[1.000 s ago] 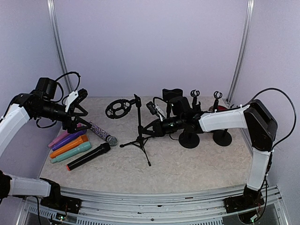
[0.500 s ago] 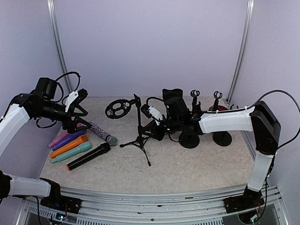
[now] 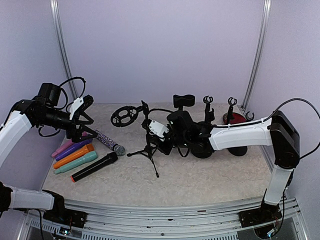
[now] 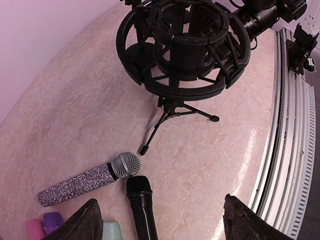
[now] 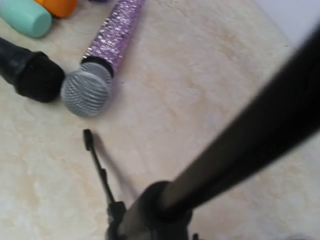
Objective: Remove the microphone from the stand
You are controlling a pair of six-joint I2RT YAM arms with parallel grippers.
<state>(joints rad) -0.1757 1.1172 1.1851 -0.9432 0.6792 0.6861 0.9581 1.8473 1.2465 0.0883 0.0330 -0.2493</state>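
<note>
The black tripod stand (image 3: 148, 145) is in the middle of the table, its round shock mount (image 3: 124, 116) (image 4: 182, 45) leaning left; no microphone shows in the mount. A purple glitter microphone (image 3: 107, 142) (image 4: 85, 182) (image 5: 107, 40) lies flat on the table to the stand's left. My left gripper (image 3: 86, 120) (image 4: 170, 225) hovers open above that microphone's handle end, holding nothing. My right gripper (image 3: 152, 131) is shut and right against the stand's pole (image 5: 240, 150). That pole crosses close and blurred in the right wrist view, where the fingers are hidden.
A black microphone (image 3: 94, 166) (image 4: 142, 207) lies head to head with the glitter one. Purple (image 3: 75, 148), orange (image 3: 74, 156) and teal (image 3: 75, 163) microphones lie at the left. Two round-based stands (image 3: 201, 149) (image 3: 236, 146) are behind the right arm. A metal rail (image 4: 290, 140) runs along the front edge.
My right arm has turned its gripper at the stand's pole, and the shock mount has shifted slightly. The left arm and the microphones have not moved.
</note>
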